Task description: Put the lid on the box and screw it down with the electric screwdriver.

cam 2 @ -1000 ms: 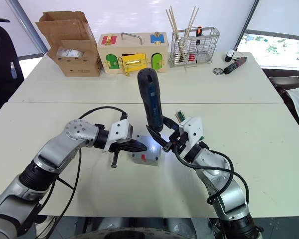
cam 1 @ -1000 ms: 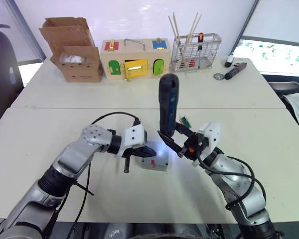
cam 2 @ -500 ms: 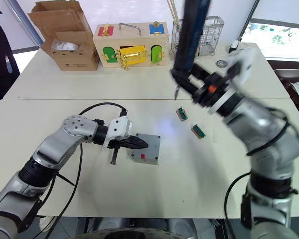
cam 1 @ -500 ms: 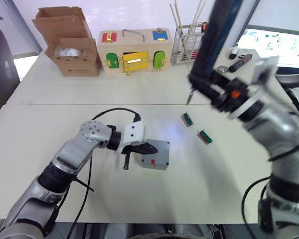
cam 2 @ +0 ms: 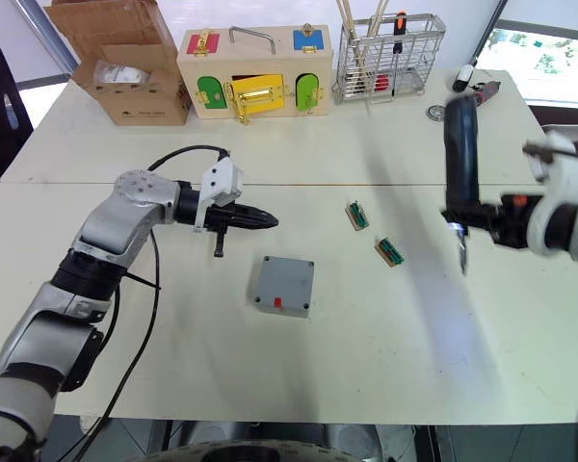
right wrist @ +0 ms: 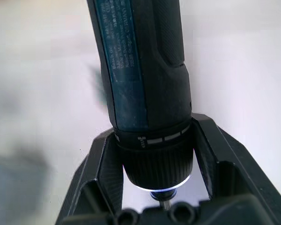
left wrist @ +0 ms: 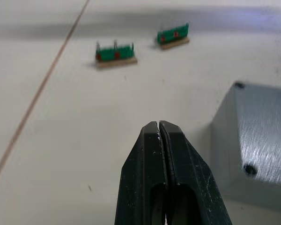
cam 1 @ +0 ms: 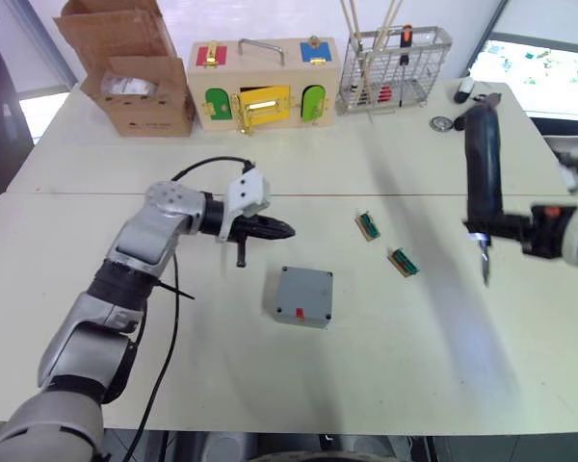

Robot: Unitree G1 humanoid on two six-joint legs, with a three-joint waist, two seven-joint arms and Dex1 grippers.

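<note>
one square grey plastic box (cam 1: pixel 302 295), left hand (cam 1: pixel 281 229) closed empty, right hand (right wrist: pixel 155 187) gripping ribbed electric screwdriver (cam 1: pixel 481 176)

Small print on the electric screwdriver (right wrist: pixel 136 70) is too blurred to read.

1. Left arm: reaches in from the near left corner of the worktop, elbow bent, forearm pointing toward the worktop's middle.
2. Left hand (cam 1: pixel 275 229): fingers pressed together tip to tip, empty, level above the worktop surface.
3. Right arm: enters from the right edge of the worktop, forearm roughly level.
4. Right hand (cam 1: pixel 496 229): two fingers clamped around the collar of the electric screwdriver (cam 1: pixel 482 173), held upright, bit pointing down, above the worktop.
</note>
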